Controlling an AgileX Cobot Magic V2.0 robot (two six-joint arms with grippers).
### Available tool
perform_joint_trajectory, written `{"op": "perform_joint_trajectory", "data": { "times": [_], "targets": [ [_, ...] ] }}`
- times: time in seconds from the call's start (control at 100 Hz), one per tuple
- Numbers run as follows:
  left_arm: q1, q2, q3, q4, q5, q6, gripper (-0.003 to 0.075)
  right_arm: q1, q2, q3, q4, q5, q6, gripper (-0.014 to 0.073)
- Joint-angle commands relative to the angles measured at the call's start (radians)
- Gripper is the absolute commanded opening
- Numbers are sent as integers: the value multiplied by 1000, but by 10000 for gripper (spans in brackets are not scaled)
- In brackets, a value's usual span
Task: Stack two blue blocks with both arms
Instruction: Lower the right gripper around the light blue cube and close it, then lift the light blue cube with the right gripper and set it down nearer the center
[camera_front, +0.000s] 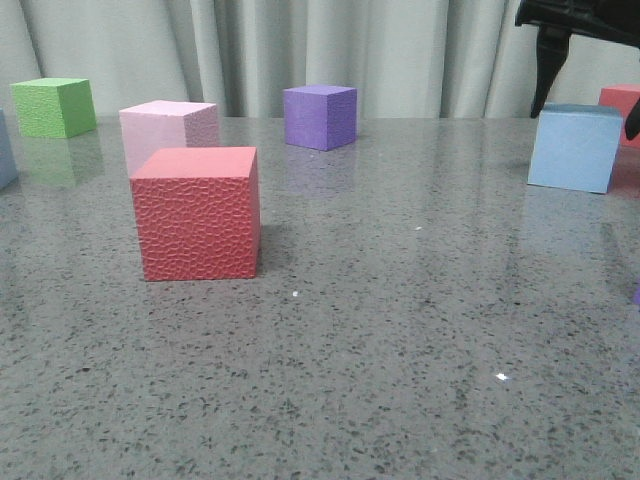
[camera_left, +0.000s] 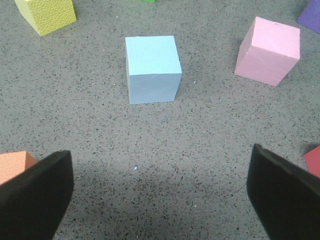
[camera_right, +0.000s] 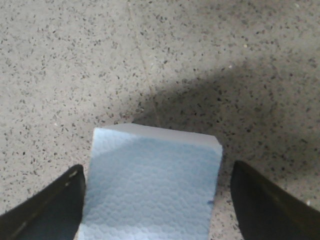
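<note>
One light blue block (camera_front: 575, 147) stands on the table at the right. My right gripper (camera_front: 590, 95) hangs over it with one finger on each side. In the right wrist view this block (camera_right: 152, 185) lies between the open fingers (camera_right: 50, 210) of the right gripper (camera_right: 157, 167); the jaws are not closed on it. The other blue block (camera_left: 152, 67) stands alone ahead of my left gripper (camera_left: 159, 152), which is wide open, empty and well short of it. A blue sliver at the front view's left edge (camera_front: 4, 150) looks like this block. The left gripper is out of the front view.
A red cube (camera_front: 197, 212) stands left of centre with a pink cube (camera_front: 168, 130) behind it. A green cube (camera_front: 54, 106) is at the far left, a purple cube (camera_front: 320, 116) at the back, another red cube (camera_front: 622, 100) behind the right gripper. An orange cube (camera_left: 12, 165) sits by the left finger.
</note>
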Motion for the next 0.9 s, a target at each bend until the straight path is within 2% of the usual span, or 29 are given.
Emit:
{"op": "perform_joint_trajectory", "data": {
  "times": [0.0, 0.26, 0.33, 0.44, 0.52, 0.73, 0.89],
  "targets": [
    [-8, 4, -37, -11, -64, -2, 672, 0, -32, -35, -11, -46, 1, 589],
    [-8, 4, -37, -11, -64, -2, 672, 0, -22, -35, -11, -47, 1, 579],
    [-8, 4, -37, -11, -64, -2, 672, 0, -22, -35, -11, -46, 1, 532],
    [-8, 4, -37, -11, -64, -2, 672, 0, -22, -35, -11, -39, 1, 398],
    [-8, 4, -37, -11, -64, -2, 672, 0, -22, -35, -11, -35, 1, 337],
    [-8, 4, -37, -11, -64, -2, 672, 5, -23, -49, -9, 3, 1, 334],
    [-8, 4, -37, -11, -64, -2, 672, 44, -24, -121, -9, 57, -27, 334]
  ]
}}
